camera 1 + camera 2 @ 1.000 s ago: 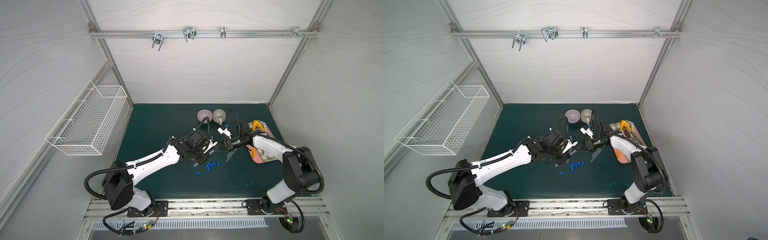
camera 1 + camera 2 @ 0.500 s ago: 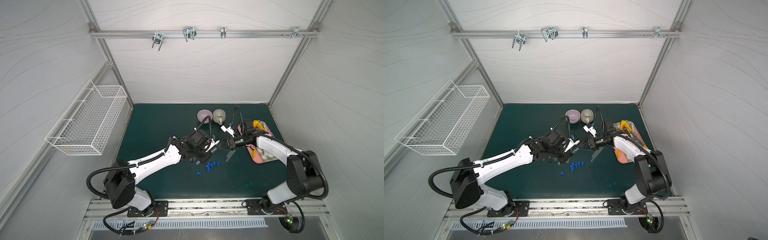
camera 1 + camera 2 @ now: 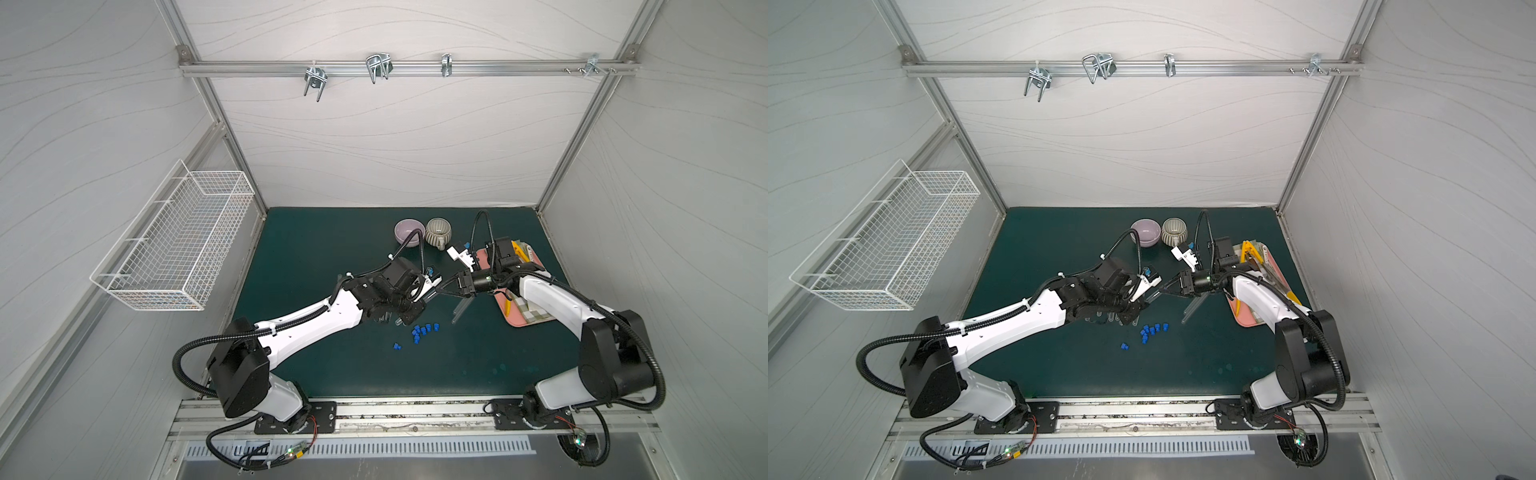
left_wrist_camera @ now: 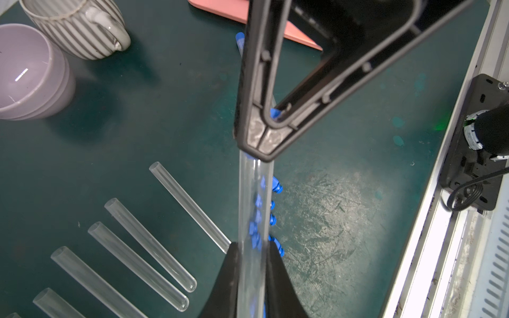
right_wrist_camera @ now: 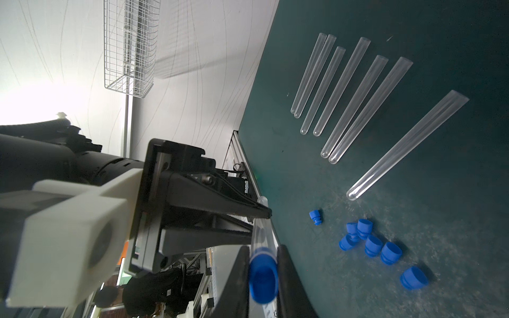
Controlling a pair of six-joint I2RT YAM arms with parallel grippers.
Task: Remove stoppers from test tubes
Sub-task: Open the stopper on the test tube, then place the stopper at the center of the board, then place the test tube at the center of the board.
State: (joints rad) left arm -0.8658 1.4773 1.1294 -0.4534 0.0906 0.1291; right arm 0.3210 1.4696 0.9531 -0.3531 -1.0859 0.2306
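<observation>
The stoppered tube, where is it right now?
In the left wrist view the tube is held mid-air between the arms: left gripper on its body, right gripper on its stopper, near the loose stoppers.

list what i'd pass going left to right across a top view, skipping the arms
white wire basket → lilac round bowl → grey ribbed ceramic mug → pink rectangular tray; the loose blue plastic stoppers overlap bowl and mug sideways, so they are left out

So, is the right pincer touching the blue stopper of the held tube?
Touching: right wrist view shows the right pincer clamped on the stopper, no gap on either side.
</observation>
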